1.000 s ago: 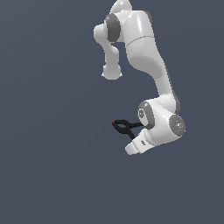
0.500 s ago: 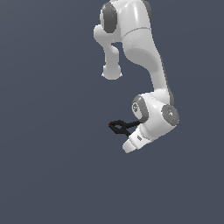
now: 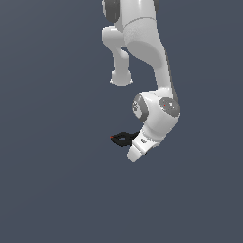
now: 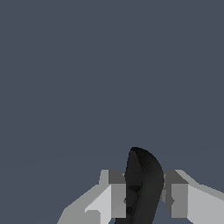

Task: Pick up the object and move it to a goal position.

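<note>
Clamped between the grey-padded fingers [image 4: 117, 194] of the white arm's gripper [image 4: 144, 199], small black spring clamp [image 3: 124, 138] riding mid-air — could twist or slip out under a sharp swing, grip being on a thin curved handle — goal marker nowhere visible, fingertips in view.

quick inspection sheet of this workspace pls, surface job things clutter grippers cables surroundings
surface: plain dark grey, no edges or marks seen
job's things: black spring clamp with a red tip, between the jaws; goal marker not seen
clutter: nothing seen
grippers: gripper, jaws either side of the clamp and shut on it in the wrist view; mostly hidden behind the arm in the exterior view
cables: nothing seen
surroundings: white arm only, uniform grey backdrop
</note>
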Controlling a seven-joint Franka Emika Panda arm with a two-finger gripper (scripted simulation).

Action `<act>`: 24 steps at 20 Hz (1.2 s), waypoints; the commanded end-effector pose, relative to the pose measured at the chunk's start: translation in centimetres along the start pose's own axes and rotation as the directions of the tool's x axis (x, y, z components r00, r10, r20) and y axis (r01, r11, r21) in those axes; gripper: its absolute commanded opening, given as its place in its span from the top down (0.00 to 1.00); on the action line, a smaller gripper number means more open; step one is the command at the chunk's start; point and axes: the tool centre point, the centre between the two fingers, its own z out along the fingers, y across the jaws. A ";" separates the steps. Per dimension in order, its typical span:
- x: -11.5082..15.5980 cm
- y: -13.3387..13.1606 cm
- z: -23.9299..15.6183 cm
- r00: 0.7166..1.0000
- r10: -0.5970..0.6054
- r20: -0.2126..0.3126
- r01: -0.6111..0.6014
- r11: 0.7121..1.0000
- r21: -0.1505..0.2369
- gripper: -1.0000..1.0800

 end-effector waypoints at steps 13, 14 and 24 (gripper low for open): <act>-3.4 3.8 -3.3 0.957 -0.149 -0.248 0.126 0.986 -0.106 1.00; -3.7 4.1 -3.6 0.951 -0.161 -0.265 0.134 0.984 -0.115 1.00; -6.0 6.8 -5.3 0.877 -0.261 -0.403 0.195 0.961 -0.198 1.00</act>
